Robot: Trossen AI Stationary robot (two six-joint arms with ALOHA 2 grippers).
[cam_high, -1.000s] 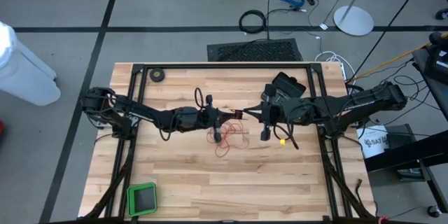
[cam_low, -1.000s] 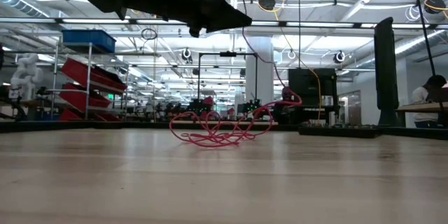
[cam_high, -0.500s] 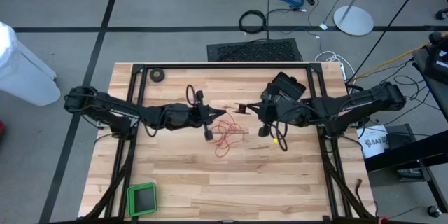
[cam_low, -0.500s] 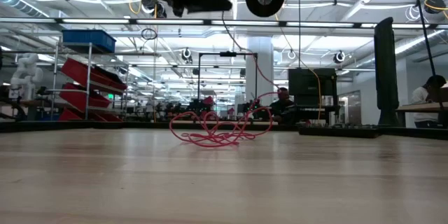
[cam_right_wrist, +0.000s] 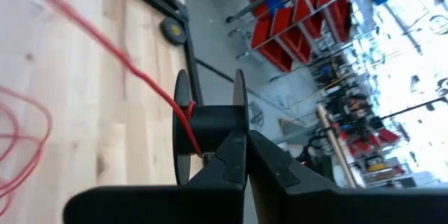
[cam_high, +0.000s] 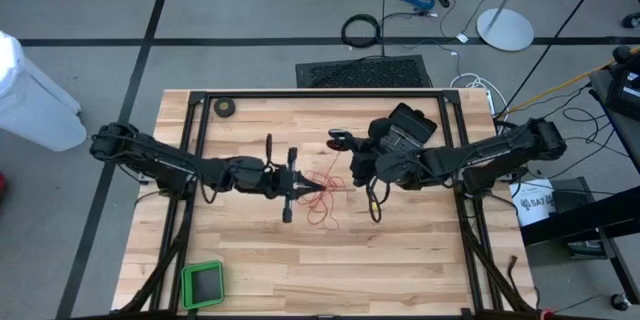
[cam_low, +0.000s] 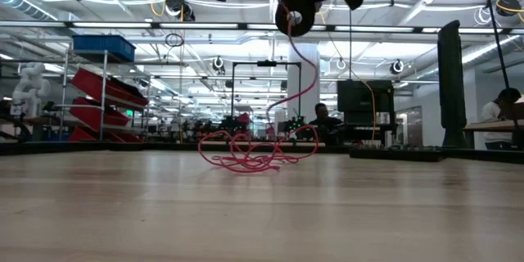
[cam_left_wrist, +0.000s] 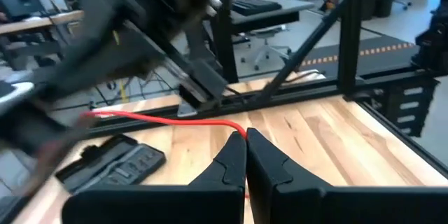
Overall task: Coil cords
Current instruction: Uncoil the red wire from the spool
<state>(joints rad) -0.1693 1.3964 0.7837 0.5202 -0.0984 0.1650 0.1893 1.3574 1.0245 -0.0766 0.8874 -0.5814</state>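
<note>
Both arms mid-table; left gripper point(cam_left_wrist: 246, 143) pinches red wire point(cam_left_wrist: 168, 120); right gripper point(cam_right_wrist: 245, 155) clamps reel point(cam_right_wrist: 210, 122).

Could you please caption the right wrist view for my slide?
Right gripper clamps the black reel above the wooden table, red wire trailing off it.

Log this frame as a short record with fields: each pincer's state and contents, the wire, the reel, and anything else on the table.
left pincer: shut on the red wire, above mid-table
right pincer: shut on the reel, raised above the table
red wire: loose tangle lying on the table, one strand rising to the reel
reel: black, held in the air, wire attached
tape roll: far left corner of the table, untouched
green tray: near left corner
progress: most wire not yet wound
</note>
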